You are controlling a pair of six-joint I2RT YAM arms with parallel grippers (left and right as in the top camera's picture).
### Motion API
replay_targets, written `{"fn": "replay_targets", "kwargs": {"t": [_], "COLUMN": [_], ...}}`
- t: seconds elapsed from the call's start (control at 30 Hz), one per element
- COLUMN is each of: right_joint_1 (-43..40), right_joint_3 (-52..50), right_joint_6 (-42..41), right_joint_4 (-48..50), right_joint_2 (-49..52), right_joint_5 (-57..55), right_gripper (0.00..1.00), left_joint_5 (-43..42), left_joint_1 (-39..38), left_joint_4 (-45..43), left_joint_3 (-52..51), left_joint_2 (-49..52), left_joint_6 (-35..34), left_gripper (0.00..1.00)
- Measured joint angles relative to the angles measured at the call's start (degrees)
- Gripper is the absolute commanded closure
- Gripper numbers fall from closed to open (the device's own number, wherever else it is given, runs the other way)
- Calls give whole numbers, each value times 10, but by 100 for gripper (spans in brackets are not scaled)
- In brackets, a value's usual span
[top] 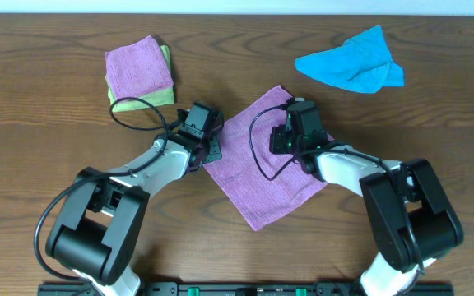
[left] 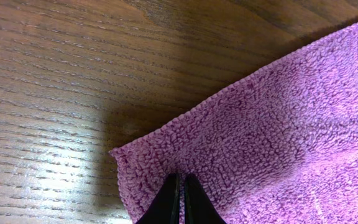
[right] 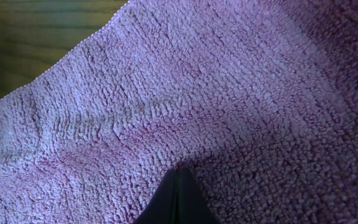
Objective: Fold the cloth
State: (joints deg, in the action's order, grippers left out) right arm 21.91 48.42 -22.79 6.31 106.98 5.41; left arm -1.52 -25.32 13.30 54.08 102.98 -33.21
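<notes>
Closed fingertips of the left gripper (left: 182,182) and right gripper (right: 178,180) press the mauve cloth (top: 253,197), flat on the table (top: 237,33), where both should lift opposite corners together, evenly, for a clean fold.

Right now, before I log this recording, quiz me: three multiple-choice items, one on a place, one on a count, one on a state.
1. Where is the blue cloth? A. far side, to the right B. under the left arm C. between the arms
2. How many cloths lie on the table? A. two B. four C. six
3. The mauve cloth is: A. rolled up B. spread flat C. folded in quarters
Key: 1 A, it lies crumpled at the overhead view's upper right; 2 B, blue, mauve, a folded purple cloth and the green cloth beneath it; 3 B, it lies open as one layer.
</notes>
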Motion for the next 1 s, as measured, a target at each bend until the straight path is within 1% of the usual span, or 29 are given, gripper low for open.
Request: {"fn": "replay_targets", "kwargs": {"t": [0.1,0.27,0.3,0.43,0.57,0.67,0.73,0.83,1.0], "right_joint_1": [0,0,0,0,3,16,22,27,27], "right_joint_3": [6,13,14,9,-3,-18,-26,-28,-29], "right_joint_6": [0,0,-2,-13,-28,-34,-33,-33,-31], "right_joint_4": [-26,-118,-153,-227,-262,-246,-205,-139,-58], "right_joint_2": [-3,-27,-37,-66,-89,-102,-102,-102,-100], "right_joint_5": [4,10,8,-3,-10,-26,-35,-46,-58], "right_gripper": [98,98,98,98,98,98,98,98,98], "left_joint_5": [19,63,67,83,85,71,64,53,30], "left_joint_1": [-1,-2,-2,-2,-2,-2,-3,-3,-3], "left_joint_4": [0,-17,-26,-88,-129,-136,-123,-98,-40], "left_joint_3": [0,0,0,0,0,0,0,7,25], "left_joint_2": [0,0,0,0,6,27,38,36,32], "left_joint_6": [0,0,-1,-3,-15,-22,-26,-25,-23], "left_gripper": [94,94,94,94,94,94,94,94,94]}}
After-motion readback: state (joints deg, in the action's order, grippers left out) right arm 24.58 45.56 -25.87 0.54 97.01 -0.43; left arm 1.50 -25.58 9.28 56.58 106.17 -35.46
